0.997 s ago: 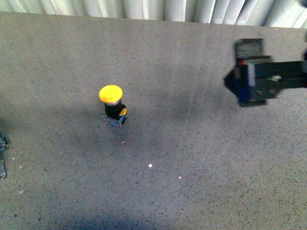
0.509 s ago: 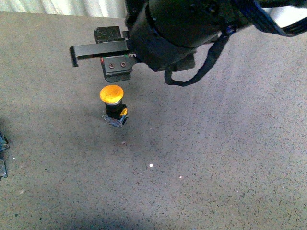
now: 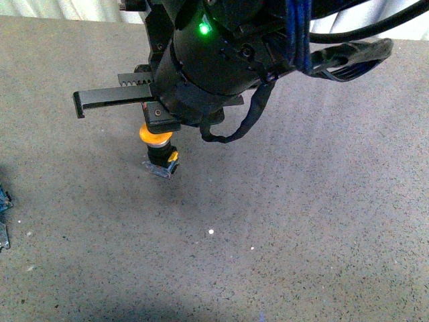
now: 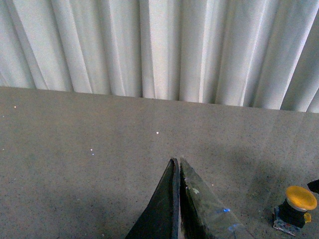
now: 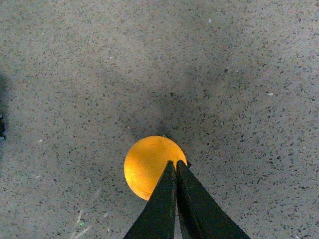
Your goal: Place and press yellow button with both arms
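Observation:
The yellow button (image 3: 155, 136) stands upright on the grey table, its domed cap on a black body with a clear base. My right arm (image 3: 214, 60), bulky and black with a green light, hangs right over it and hides the back of the cap. In the right wrist view my right gripper (image 5: 175, 163) is shut, its tips over the yellow cap (image 5: 147, 167); I cannot tell if they touch it. My left gripper (image 4: 177, 160) is shut and empty above bare table, with the button (image 4: 297, 203) well off to one side.
A black toothed rail (image 3: 114, 99) sticks out left from the right arm. White pleated curtains (image 4: 159, 45) run along the table's far edge. Small dark bits (image 3: 3, 201) show at the left edge of the front view. A black cable loop (image 3: 234, 131) hangs beside the button.
My right arm has swung in from the right, come over the button and dropped closer to its cap. The button has not moved.

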Controlling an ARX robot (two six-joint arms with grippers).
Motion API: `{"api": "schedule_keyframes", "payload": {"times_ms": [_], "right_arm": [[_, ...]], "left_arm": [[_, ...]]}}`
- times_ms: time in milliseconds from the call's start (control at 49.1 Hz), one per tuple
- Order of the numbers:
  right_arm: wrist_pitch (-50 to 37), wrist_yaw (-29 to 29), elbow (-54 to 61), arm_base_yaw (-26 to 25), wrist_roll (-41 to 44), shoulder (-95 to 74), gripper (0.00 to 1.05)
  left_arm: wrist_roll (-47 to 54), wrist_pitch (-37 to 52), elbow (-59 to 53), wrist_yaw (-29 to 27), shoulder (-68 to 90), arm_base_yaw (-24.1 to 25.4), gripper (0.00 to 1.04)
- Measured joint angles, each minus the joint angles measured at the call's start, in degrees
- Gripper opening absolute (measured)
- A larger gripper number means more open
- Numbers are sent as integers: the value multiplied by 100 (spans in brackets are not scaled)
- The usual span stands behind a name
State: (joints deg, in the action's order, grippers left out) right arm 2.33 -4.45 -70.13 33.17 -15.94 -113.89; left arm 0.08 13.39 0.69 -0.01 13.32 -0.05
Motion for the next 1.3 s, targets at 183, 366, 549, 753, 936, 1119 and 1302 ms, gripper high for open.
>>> {"api": "schedule_keyframes", "payload": {"times_ms": [183,366,549,753,936,1119,1302], "right_arm": [[-4,98,0,35,-15,-74,1],[-7,142,-50,68,-20,-131,1],[142,219,-164,90,-24,-208,1],[433,262,-271,87,-225,-275,1],[452,280,-284,70,-337,-304,1],[455,326,-282,35,-404,-304,1],[452,358,-282,2,-407,-367,1]], "left_arm": [[0,-286,0,0,-286,0,1],[0,-1303,2,0,-1189,0,1],[0,-1342,2,0,-1235,7,1],[0,-1342,2,0,-1237,7,1],[0,-1342,2,0,-1237,7,1],[0,-1342,2,0,-1237,7,1],[0,-1342,2,-2,-1237,7,1]]}}
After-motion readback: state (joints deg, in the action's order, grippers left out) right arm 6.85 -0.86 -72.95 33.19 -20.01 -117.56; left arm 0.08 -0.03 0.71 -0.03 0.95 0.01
